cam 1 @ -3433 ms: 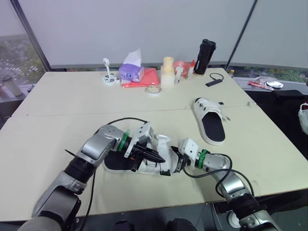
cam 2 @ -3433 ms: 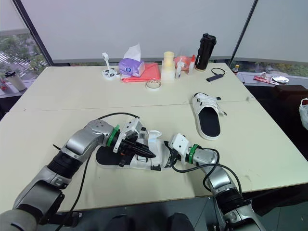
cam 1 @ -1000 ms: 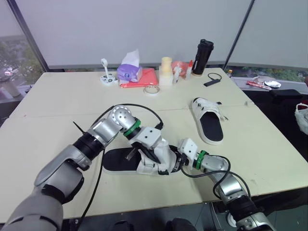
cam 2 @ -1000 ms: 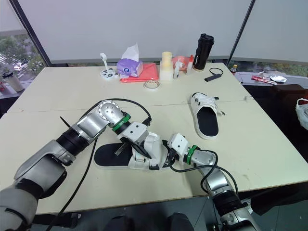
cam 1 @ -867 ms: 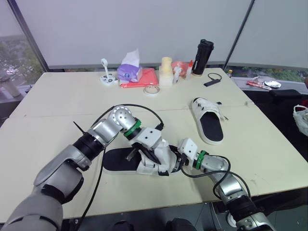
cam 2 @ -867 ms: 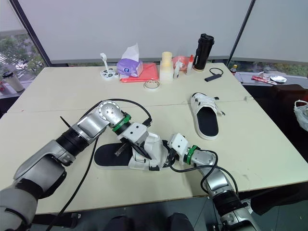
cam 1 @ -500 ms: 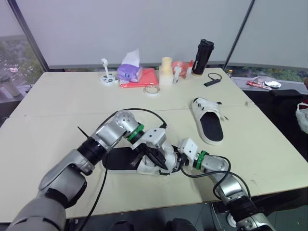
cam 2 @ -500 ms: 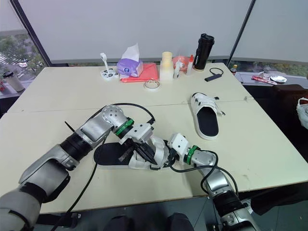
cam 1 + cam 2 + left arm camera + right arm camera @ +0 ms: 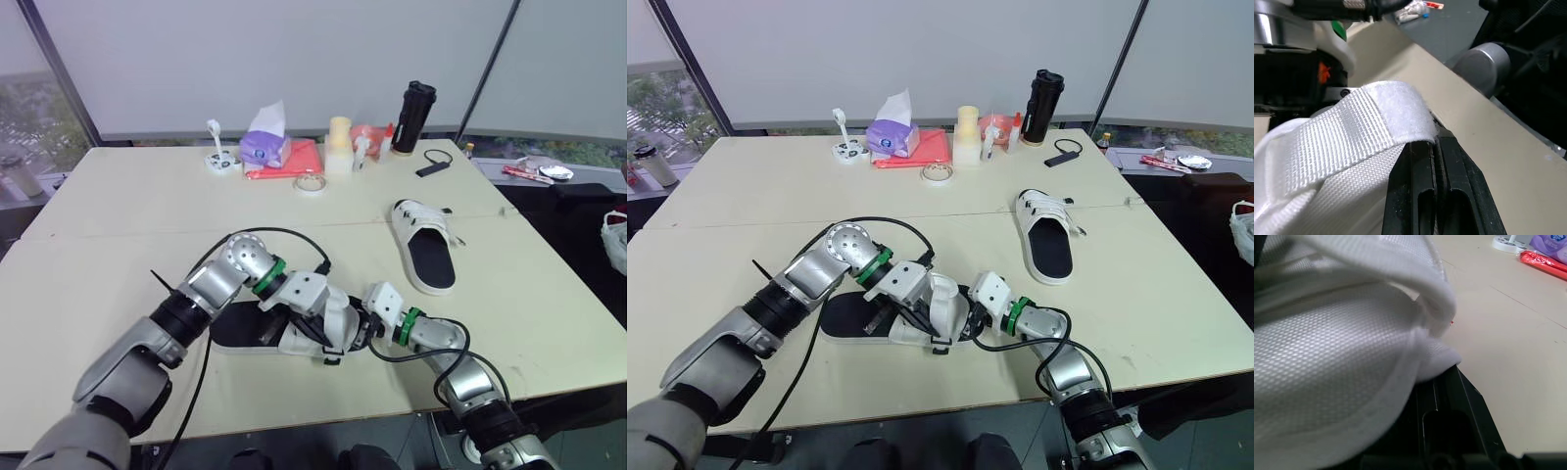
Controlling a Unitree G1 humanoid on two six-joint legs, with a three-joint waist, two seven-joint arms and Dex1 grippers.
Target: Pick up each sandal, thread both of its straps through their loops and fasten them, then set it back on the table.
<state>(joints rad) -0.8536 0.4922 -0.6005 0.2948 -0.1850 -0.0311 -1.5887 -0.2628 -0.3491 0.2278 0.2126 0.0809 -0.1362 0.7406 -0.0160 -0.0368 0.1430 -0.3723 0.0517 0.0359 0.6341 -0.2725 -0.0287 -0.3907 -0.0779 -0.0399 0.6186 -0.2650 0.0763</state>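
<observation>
The near sandal [image 9: 245, 328], black-soled with a white upper, lies on the table [image 9: 118, 284] close to the front edge. My left gripper [image 9: 315, 331] reaches over it from the far side. In the left wrist view this gripper [image 9: 1434, 142] is shut on the end of a white woven strap [image 9: 1366, 125]. My right gripper [image 9: 359, 328] is at the sandal's right end, shut on the white mesh upper [image 9: 1337, 367], with one black finger [image 9: 1449, 431] under the fabric. A second sandal [image 9: 427, 247] lies to the right, farther back, straps across its upper.
Along the far edge stand a purple tissue pack [image 9: 265, 145], a red pouch [image 9: 299, 157], a tape roll [image 9: 313, 184], a cream cup stack [image 9: 340, 144] and a black bottle [image 9: 414, 103]. A black device with a cable [image 9: 434, 164] lies nearby. The table's front edge runs just below the grippers.
My left gripper has turned almost in place over the sandal, and now comes down onto the strap from above. The right gripper and the sandal have stayed put.
</observation>
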